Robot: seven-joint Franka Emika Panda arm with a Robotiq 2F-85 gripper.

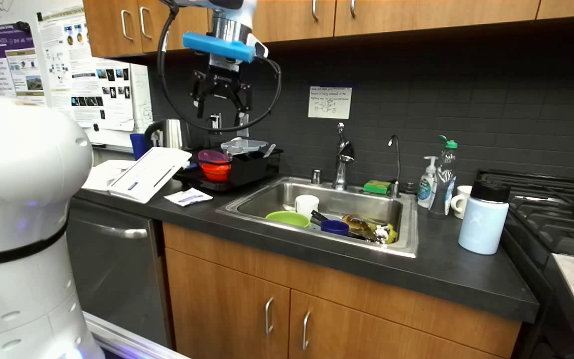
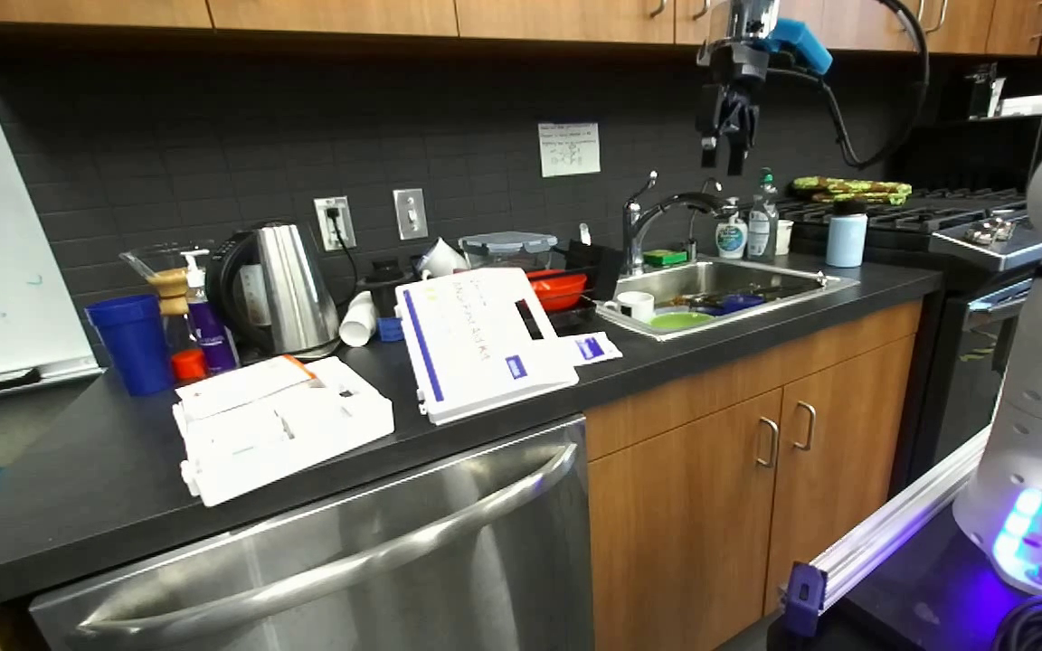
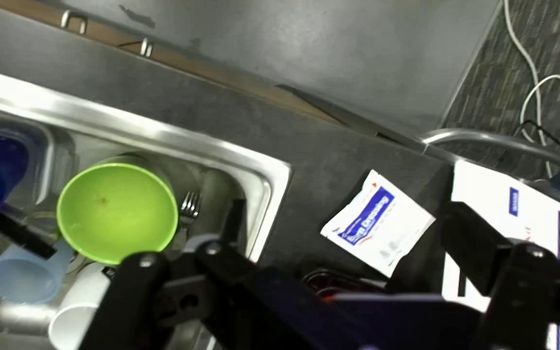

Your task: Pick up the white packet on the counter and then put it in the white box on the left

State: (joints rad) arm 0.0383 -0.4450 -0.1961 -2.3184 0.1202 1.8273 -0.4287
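We see the white packet (image 3: pixel 377 223) flat on the bench (image 1: pixel 446 264), just beside the sink (image 1: pixel 409 224). It lies well below the end effector (image 1: pixel 220 114), whose fingers (image 3: pixel 474 238) stand wide apart and hold nothing; nearly square, it offers no clear long axis, and its sides run aslant to the fingers' line, so we judge a wrist turn would help. Farther from the sink than the packet is the white box (image 2: pixel 331 434). An exterior view makes its printed lid (image 2: pixel 476 353) (or so we read it) seem to meet the packet; the wrist view shows a strip of bench between.
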